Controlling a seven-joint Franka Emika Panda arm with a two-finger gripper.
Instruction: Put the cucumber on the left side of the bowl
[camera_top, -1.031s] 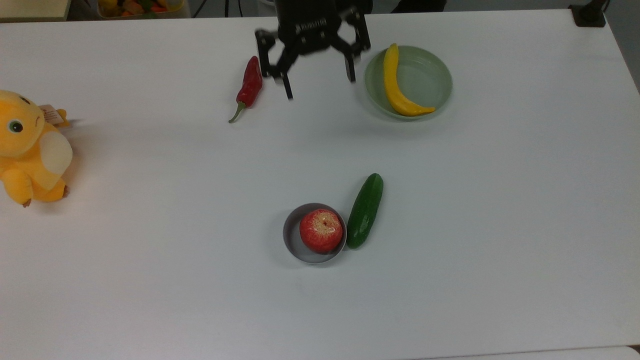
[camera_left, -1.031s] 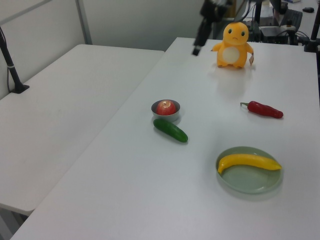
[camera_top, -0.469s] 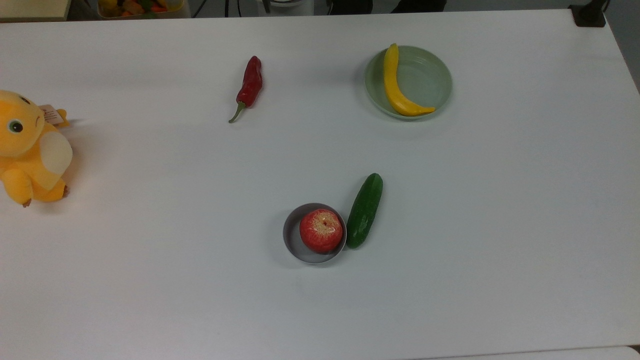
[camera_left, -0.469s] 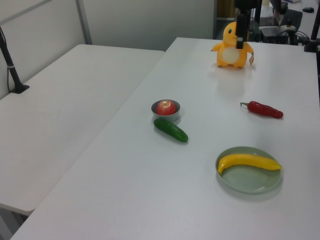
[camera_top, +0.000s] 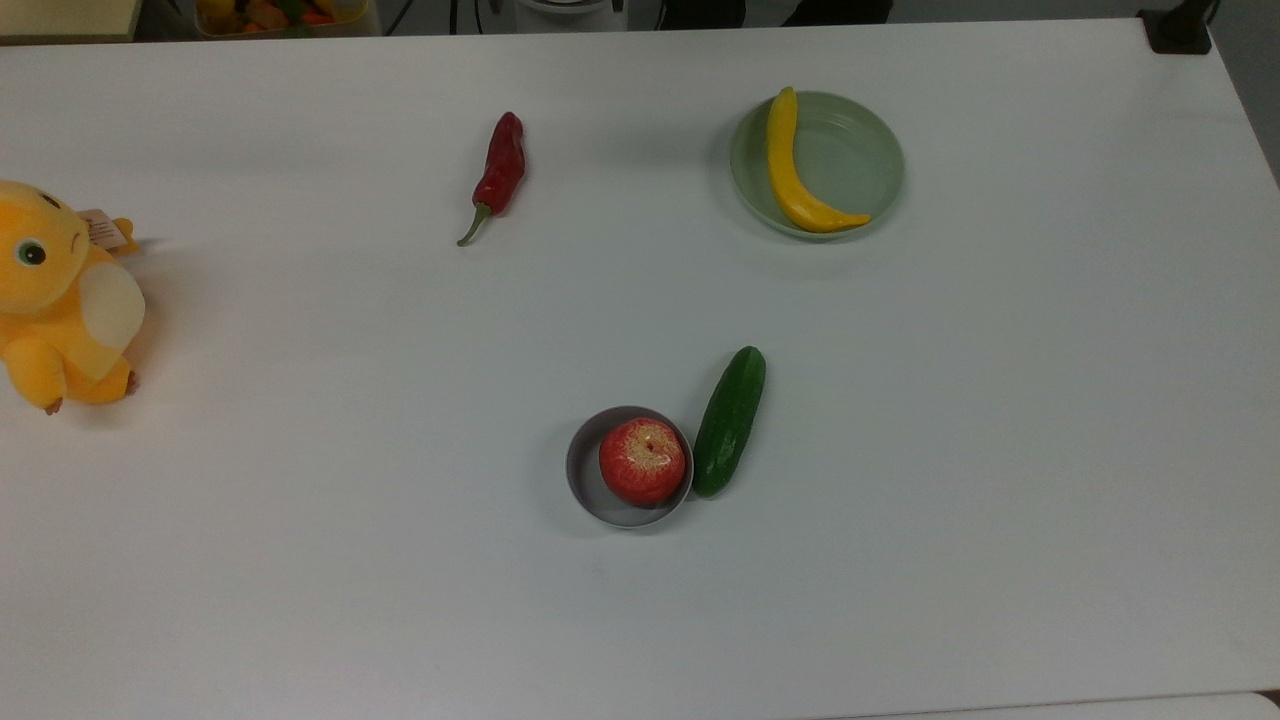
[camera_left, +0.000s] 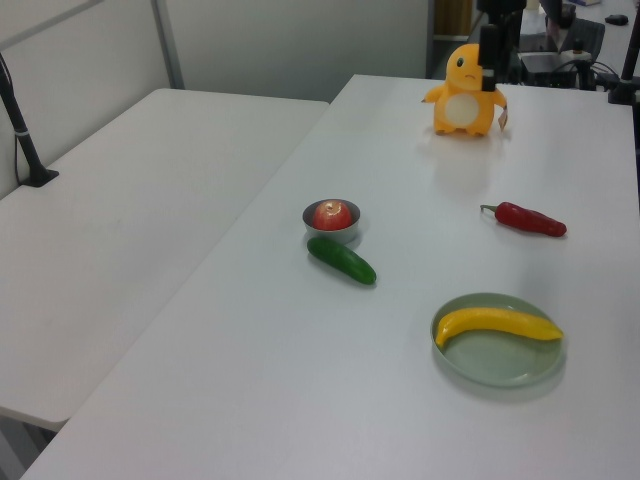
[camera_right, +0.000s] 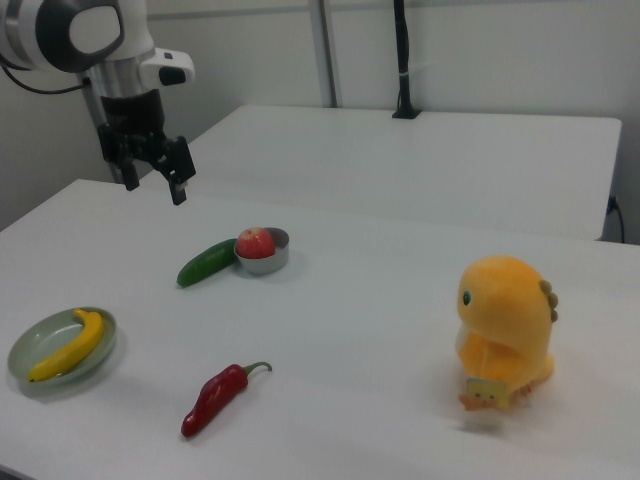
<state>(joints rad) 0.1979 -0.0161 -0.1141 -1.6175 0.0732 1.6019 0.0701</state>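
We see a white table (camera_top: 1000, 450). The hand (camera_right: 155, 178) hangs empty, fingers spread, above its edge on the right view's left. Mid-table, the cucumber (camera_top: 730, 421) touches the bowl (camera_top: 585, 485) on the top view's right.

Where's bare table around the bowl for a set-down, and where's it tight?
In the top view, the table is bare on the bowl's left toward the plush toy, and below it to the table edge. Tight on its right: the cucumber lies against the rim. An apple fills the bowl.
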